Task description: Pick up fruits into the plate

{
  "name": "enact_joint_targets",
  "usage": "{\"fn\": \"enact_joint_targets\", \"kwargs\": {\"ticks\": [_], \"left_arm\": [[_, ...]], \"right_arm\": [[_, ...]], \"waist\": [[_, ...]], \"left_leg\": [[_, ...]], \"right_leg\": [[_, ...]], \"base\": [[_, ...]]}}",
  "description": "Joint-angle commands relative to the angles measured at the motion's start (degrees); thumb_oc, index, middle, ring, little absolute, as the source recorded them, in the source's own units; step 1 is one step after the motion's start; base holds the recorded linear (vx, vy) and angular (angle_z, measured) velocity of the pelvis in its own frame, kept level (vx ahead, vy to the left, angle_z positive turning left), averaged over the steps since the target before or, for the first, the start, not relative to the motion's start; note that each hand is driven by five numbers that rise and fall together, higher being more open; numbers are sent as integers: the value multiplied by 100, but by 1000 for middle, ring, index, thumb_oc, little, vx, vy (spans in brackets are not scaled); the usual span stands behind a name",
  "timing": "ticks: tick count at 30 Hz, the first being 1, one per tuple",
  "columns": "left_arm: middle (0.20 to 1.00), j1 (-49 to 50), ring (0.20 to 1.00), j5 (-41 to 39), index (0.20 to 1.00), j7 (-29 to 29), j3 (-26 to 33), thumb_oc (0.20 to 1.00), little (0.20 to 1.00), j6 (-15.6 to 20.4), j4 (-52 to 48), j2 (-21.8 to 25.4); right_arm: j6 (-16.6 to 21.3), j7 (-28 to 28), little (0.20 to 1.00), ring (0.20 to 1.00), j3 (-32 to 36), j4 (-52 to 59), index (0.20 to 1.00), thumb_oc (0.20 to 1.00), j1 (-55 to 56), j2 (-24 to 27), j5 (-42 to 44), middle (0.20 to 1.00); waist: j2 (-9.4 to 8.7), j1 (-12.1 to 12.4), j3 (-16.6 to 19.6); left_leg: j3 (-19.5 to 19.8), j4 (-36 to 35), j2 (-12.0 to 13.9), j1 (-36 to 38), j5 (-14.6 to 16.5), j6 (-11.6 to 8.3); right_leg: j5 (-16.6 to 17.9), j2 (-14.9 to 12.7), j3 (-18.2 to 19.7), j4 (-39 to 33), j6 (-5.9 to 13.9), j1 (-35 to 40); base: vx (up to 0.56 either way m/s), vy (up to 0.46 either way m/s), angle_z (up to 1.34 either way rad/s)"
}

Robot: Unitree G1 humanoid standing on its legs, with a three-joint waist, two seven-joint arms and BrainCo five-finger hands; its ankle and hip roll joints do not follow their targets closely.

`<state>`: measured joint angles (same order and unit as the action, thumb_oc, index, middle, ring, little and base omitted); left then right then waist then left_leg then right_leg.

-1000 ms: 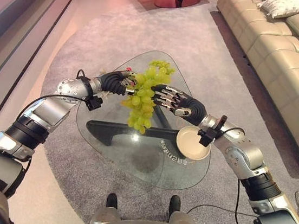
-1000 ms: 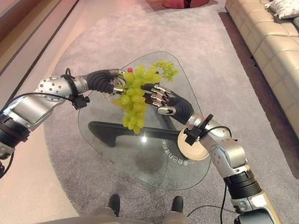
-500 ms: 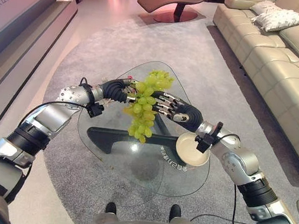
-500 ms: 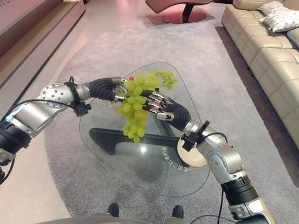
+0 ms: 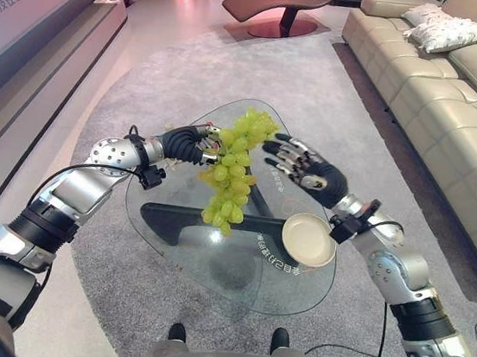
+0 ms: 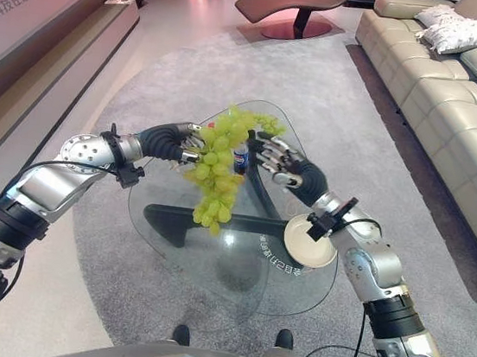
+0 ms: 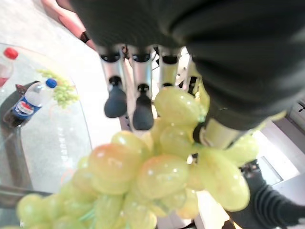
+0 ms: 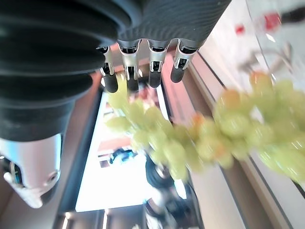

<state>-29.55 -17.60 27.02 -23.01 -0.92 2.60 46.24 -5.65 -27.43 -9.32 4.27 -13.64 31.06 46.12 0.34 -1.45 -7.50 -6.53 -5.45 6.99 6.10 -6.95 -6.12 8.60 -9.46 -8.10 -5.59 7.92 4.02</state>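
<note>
A long bunch of green grapes (image 5: 230, 173) hangs in the air over the far half of the glass table (image 5: 236, 270). My left hand (image 5: 192, 144) is shut on the bunch's top, with the fingers (image 7: 143, 102) curled over the upper grapes. My right hand (image 5: 305, 165) is just to the right of the bunch, apart from it, open with its fingers (image 8: 128, 71) relaxed. A round beige plate (image 5: 308, 239) with nothing on it sits on the table's right side, below my right forearm.
A small bottle with a blue label (image 6: 240, 159) stands on the table behind the hanging bunch, a second small grape bunch (image 7: 62, 91) lies beyond it, and a red-capped item (image 7: 7, 53) stands nearby. A beige sofa (image 5: 456, 109) lines the right, a low cabinet (image 5: 31, 22) the left.
My right hand has come off the grape bunch and drawn back to the right, fingers open. The bunch stays hanging from my left hand. The camera tilted up earlier on.
</note>
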Motion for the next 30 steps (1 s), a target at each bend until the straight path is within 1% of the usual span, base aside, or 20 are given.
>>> {"fn": "enact_joint_targets", "kwargs": {"ticks": [1,6,9,12,15,23,30], "left_arm": [[200,-353,200,-483,200,24,661,200,200,492,-94,110],[200,-343,200,-522,200,103,788,200,200,580,-15,163],[200,-353,200,-578,200,128,821,200,200,584,-2,183],[200,-335,200,-654,200,176,875,200,200,590,-51,200],[200,-359,200,-723,200,162,877,200,200,568,-116,197],[200,-713,200,-930,200,86,661,200,200,516,-156,41],[200,-1020,200,-1039,200,-23,374,200,200,457,-147,-70]], "right_arm": [[543,81,1000,1000,365,270,1000,1000,-109,260,187,1000],[810,85,1000,1000,717,22,1000,1000,47,292,221,1000],[865,162,1000,1000,805,-46,1000,1000,88,292,164,1000],[925,357,1000,1000,818,-245,1000,1000,148,341,-291,1000],[925,322,1000,1000,733,-370,1000,1000,194,398,-442,1000],[1007,200,1000,1000,115,-855,1000,1000,15,289,-861,1000],[823,50,1000,1000,-407,-1091,1000,1000,-259,214,-999,1000]], "waist": [[26,8,105],[33,-34,94],[40,-42,98],[46,-39,109],[50,-39,111],[59,3,108],[54,42,109]], "left_leg": [[-60,45,-246,468,966,152],[-74,45,-228,485,975,152],[-66,45,-231,490,985,149],[-49,45,-233,501,995,154],[-51,45,-224,506,998,158],[4,45,-234,520,992,151],[39,45,-242,528,991,136]], "right_leg": [[-750,-111,-203,59,148,586],[-754,-117,-191,59,149,595],[-759,-119,-180,59,155,598],[-765,-126,-161,59,158,604],[-765,-134,-164,59,161,606],[-768,-154,-157,59,151,638],[-759,-180,-165,59,162,644]], "base": [[0,0,0],[26,3,2],[25,1,1],[41,2,1],[0,0,0],[0,0,0],[3,-1,1]]}}
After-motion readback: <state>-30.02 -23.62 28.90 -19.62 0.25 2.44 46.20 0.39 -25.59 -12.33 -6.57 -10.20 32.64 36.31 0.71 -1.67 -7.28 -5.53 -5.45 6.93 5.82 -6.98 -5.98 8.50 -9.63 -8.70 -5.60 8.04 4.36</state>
